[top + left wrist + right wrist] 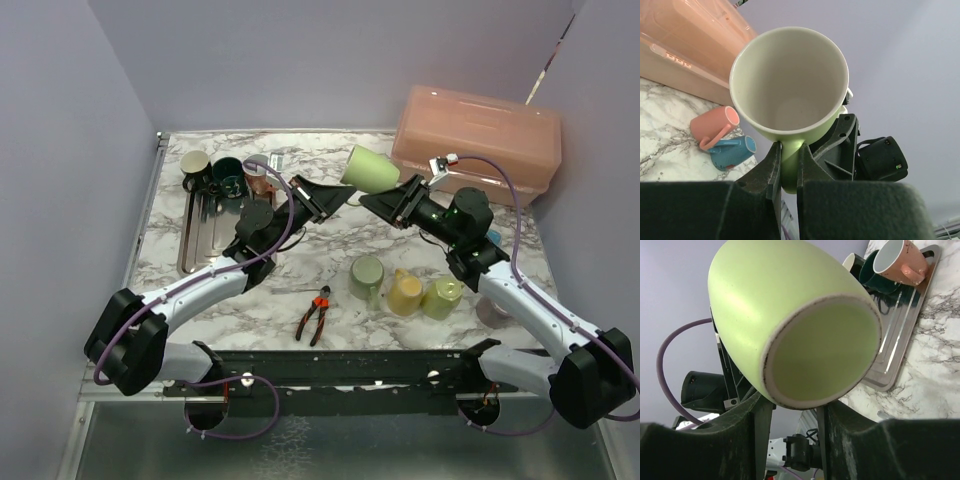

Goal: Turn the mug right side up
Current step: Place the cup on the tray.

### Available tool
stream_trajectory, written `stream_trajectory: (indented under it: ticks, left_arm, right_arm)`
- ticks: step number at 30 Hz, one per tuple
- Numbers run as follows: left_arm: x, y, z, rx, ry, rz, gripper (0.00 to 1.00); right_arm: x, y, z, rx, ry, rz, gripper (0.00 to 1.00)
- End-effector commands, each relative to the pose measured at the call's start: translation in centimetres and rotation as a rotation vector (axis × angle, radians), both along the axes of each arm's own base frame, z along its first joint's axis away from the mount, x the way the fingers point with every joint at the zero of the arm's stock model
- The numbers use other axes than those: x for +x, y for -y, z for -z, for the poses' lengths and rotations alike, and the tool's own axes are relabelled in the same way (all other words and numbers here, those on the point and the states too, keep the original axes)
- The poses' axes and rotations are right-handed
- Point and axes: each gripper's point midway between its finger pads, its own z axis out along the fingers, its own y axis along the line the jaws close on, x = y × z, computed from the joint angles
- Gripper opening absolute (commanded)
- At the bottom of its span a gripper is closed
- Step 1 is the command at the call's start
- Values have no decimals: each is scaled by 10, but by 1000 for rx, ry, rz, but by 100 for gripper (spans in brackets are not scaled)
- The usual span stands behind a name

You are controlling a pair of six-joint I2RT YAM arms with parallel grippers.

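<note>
One mug (370, 168) | light green, lifted on its side above the table (320, 250), mouth facing left arm | left gripper (788, 162) clamped on its handle | right gripper (792, 407) fingers apart beneath its base

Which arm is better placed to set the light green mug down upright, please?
Left. The left gripper is shut on the handle of the light green mug, holding it aloft; the right gripper stands open beside its base, apparently not gripping.
</note>
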Motion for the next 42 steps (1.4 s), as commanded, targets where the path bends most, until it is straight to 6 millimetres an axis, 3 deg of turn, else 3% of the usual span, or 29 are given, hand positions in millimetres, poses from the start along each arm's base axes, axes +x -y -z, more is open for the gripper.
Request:
stream_trajectory:
  ticks: [1,4,8,14,16,18,19,22,26,30,34,38,42]
  left_arm:
    - [-30,3,-48,-76,97,125,0]
    - [-36,8,-48,-39,121,166,0]
    - [-36,15,-31,69,114,195,0]
    - [-33,15,-26,143,119,176,6]
    - [-32,14,-31,143,137,169,0]
    - [-30,13,-33,146,150,154,0]
    - [-30,12,-35,149,160,147,0]
    - [-22,6,-38,171,185,88,0]
    - [5,-7,-18,313,132,-19,0]
    - [35,-26,8,454,66,-108,0]
    - [60,-59,37,611,-6,-219,0]
    - [76,-116,74,831,-109,-402,0]
    - [70,-173,112,1029,-220,-544,0]
  right_arm:
    - [11,3,-24,29,46,47,41]
    - [13,3,-28,30,54,46,30]
    - [14,5,-30,12,63,54,13]
    - [12,4,-30,0,83,37,3]
    - [11,2,-28,-1,73,26,2]
    - [11,1,-24,-8,60,20,3]
    - [11,2,-22,-13,47,25,7]
    - [12,6,-16,-41,30,47,51]
    - [8,12,3,-135,1,58,63]
    - [0,22,18,-181,-11,89,65]
    - [-3,34,23,-246,-11,137,65]
    - [-4,46,31,-313,-25,179,65]
    - [-6,50,39,-346,-38,187,65]
